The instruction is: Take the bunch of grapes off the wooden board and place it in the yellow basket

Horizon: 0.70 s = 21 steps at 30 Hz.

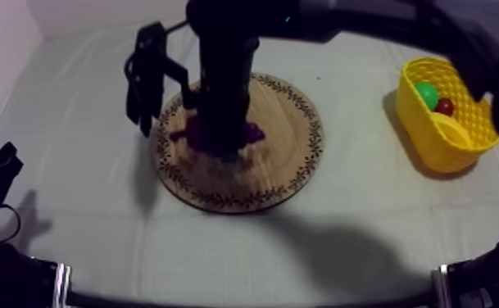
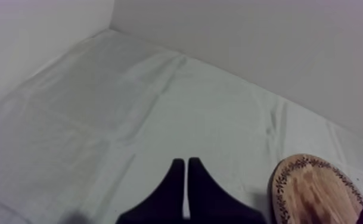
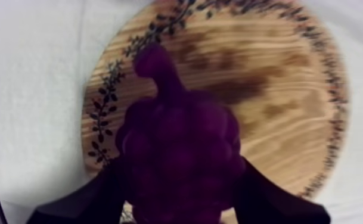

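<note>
The purple bunch of grapes is held above the round wooden board with a patterned rim. My right arm reaches down from the upper right over the board. Its gripper is shut on the bunch, one black finger pressed against each side, stem pointing away. The arm covers the bunch's middle in the top view. My left gripper rests low at the table's left, shut on nothing, the board's edge well away to its right. The yellow basket stands at the far right.
Inside the basket lie a green fruit and a small red fruit. Bare cloth stretches between the board and the basket and along the table's front. A wall borders the far side of the table.
</note>
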### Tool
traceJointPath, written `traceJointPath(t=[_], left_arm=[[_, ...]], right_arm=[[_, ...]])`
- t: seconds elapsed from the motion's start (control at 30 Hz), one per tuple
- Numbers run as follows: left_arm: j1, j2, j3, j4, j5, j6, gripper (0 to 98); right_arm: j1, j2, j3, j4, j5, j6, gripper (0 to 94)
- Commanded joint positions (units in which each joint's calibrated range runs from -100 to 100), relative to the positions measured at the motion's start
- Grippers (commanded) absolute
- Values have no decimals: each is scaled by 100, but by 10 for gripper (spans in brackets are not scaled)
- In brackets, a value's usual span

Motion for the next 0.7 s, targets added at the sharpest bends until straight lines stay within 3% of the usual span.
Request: traceJointPath(t=[0.0,0.4,0.67], left_arm=[[-1,3,4,1,3,1,0],[-1,3,4,1,3,1,0],[-1,3,4,1,3,1,0]], right_arm=[[12,-301,-120,-20,83,29,292],[100,-1397,-754,7,625,-21,299],[419,-2179,45,111,619,-395,301]])
